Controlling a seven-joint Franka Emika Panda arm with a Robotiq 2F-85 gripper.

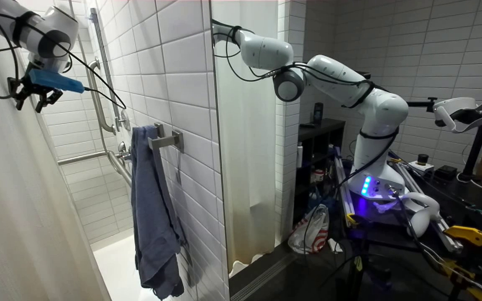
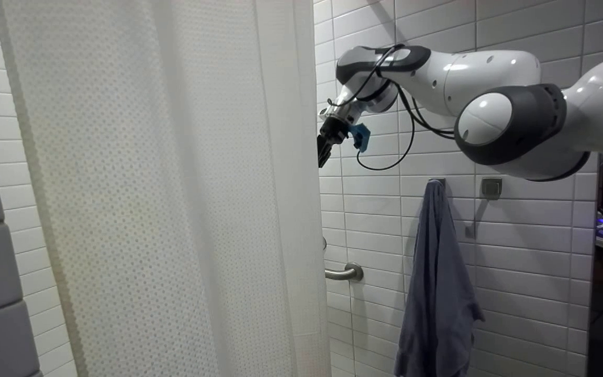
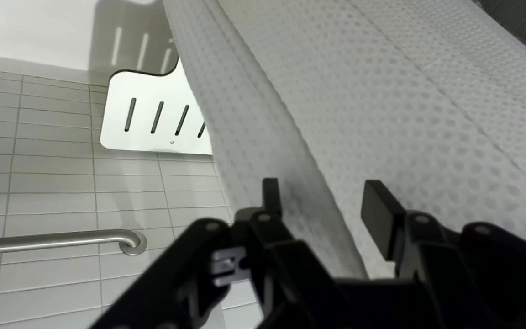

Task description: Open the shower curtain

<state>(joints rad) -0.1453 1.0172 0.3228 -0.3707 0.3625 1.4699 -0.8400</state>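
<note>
The shower curtain [image 2: 176, 199] is a tall off-white dotted sheet with soft vertical folds. It also hangs at the left in an exterior view [image 1: 15, 200]. In the wrist view the curtain [image 3: 381, 105] runs diagonally, with a folded strip along its free edge. My gripper [image 3: 322, 201] is open, with a wide gap between its fingertips. The folded strip shows between and behind the fingers; I cannot tell whether they touch it. In both exterior views the gripper [image 1: 29, 102] is high beside the curtain's edge. In one of them the gripper [image 2: 324, 152] is partly hidden by the curtain.
A blue-grey towel [image 1: 155, 209] hangs from a metal hook on the white tiled wall [image 2: 375, 220]. Metal grab bars [image 3: 62, 240] run along the shower walls. A white slotted panel [image 3: 153, 119] shows beyond the curtain. A mirror-like surface [image 1: 247, 125] appears to reflect the arm and curtain.
</note>
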